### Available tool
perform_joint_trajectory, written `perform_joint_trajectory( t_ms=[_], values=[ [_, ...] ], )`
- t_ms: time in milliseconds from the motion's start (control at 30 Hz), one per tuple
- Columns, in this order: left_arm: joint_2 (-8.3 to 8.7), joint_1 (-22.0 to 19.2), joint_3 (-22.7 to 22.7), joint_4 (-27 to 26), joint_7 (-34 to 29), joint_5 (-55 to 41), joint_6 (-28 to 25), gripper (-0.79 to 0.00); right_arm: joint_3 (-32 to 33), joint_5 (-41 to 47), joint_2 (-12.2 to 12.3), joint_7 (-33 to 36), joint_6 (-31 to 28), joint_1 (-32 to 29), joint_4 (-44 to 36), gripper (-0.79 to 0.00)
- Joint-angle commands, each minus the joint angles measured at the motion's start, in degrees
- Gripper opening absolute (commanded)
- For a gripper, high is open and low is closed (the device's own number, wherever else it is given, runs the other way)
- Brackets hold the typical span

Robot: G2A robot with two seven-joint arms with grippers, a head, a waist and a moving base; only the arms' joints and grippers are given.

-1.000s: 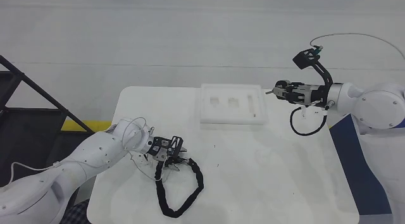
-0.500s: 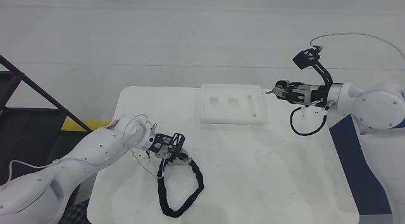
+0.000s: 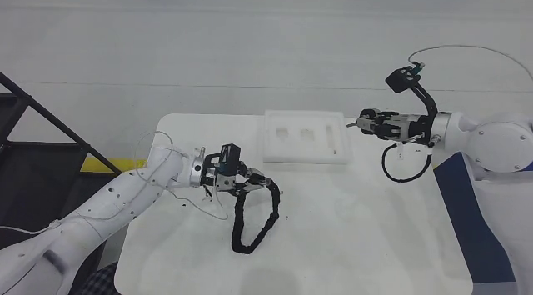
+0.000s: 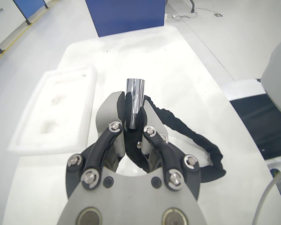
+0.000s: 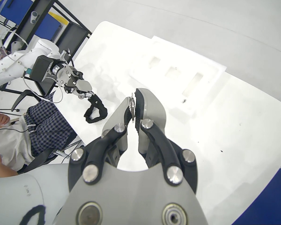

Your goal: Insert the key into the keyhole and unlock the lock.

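Observation:
The lock is a chrome cylinder (image 4: 135, 99) on a black fabric-covered cable loop (image 3: 254, 222). My left gripper (image 4: 131, 108) is shut on the cylinder's base and holds it above the table's left half, the chrome end pointing away from the wrist. The cable (image 4: 189, 134) hangs down to the table. My right gripper (image 5: 133, 105) is shut on a thin metal key (image 5: 131, 107), held edge-on between the pads. It hovers near the table's far right corner (image 3: 360, 120), beside the foam tray. In the right wrist view the left gripper (image 5: 85, 94) and cable (image 5: 96, 111) show farther off.
A white foam tray (image 3: 306, 137) with three recesses sits at the table's back middle. A blue cabinet (image 4: 124, 3) stands beyond the table's right end. A seated person's checked clothing (image 5: 46, 127) is beside the table's left side.
My left gripper has lifted the lock and carried it right, toward the table's middle, dragging the cable loop with it. The right arm has stayed almost still.

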Motion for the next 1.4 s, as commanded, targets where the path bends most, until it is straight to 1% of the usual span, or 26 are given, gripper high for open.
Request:
perform_joint_trajectory(
  t_ms=[0,67,100,167,267,400,500,567,1067,1133,1200,1233,1300,1367],
  values=[
    [0.42,0.5,-1.6,-3.2,-2.1,-1.9,0.8,-0.785,0.3,2.9,0.1,2.3,1.7,0.1,-1.9,-0.785],
    [0.64,1.0,-3.1,-5.7,-3.5,-4.3,1.6,-0.785,0.4,5.5,0.2,4.1,3.6,0.1,-3.6,-0.785],
    [0.65,1.1,-3.6,-6.8,-3.8,-5.7,1.1,-0.785,0.3,7.0,0.2,5.0,4.4,0.0,-4.2,-0.785],
    [0.45,1.0,-4.5,-8.1,-4.9,-7.9,1.3,-0.785,0.0,8.6,0.3,6.2,5.4,0.0,-5.1,-0.785],
    [-0.24,0.6,-5.0,-9.7,-5.9,-9.3,2.5,-0.785,-0.5,10.7,0.3,6.6,6.1,0.2,-5.6,-0.785],
    [-1.84,-0.5,-4.4,-10.9,-7.3,-9.6,3.4,-0.785,-1.2,14.8,0.2,5.6,6.8,0.1,-5.5,-0.785],
    [-3.18,-1.1,-3.6,-10.8,-7.5,-9.6,4.3,-0.785,-1.2,15.6,0.3,5.3,7.2,0.0,-6.2,-0.785],
    [-4.19,-1.4,-3.2,-9.7,-7.1,-9.9,5.6,-0.785,-0.8,15.4,0.4,4.6,7.4,-0.1,-6.1,-0.785],
    [-4.33,-1.4,-3.1,-9.6,-7.1,-9.8,5.8,-0.785,-0.9,15.0,0.5,3.9,7.7,-0.7,-5.9,-0.785],
    [-4.43,-0.4,-3.4,-9.8,-6.3,-11.3,6.7,-0.785,-0.7,14.2,0.6,3.9,8.4,-1.1,-6.3,-0.785],
    [-4.73,1.6,-3.5,-8.7,-4.6,-15.6,5.9,-0.785,-0.4,14.0,0.8,4.3,9.0,-1.2,-6.9,-0.785],
    [-5.06,1.5,-3.3,-8.8,-5.3,-15.5,5.3,-0.785,-0.5,13.8,0.9,4.7,9.5,-1.1,-7.6,-0.785],
    [-5.63,1.8,-3.0,-8.4,-4.8,-15.0,5.7,-0.785,-0.9,13.2,1.0,5.4,10.2,-0.9,-8.6,-0.785],
    [-6.68,2.0,-2.5,-7.6,-1.9,-13.7,7.1,-0.785,-1.6,12.0,1.1,6.0,11.5,-0.4,-9.7,-0.785]
  ],
)
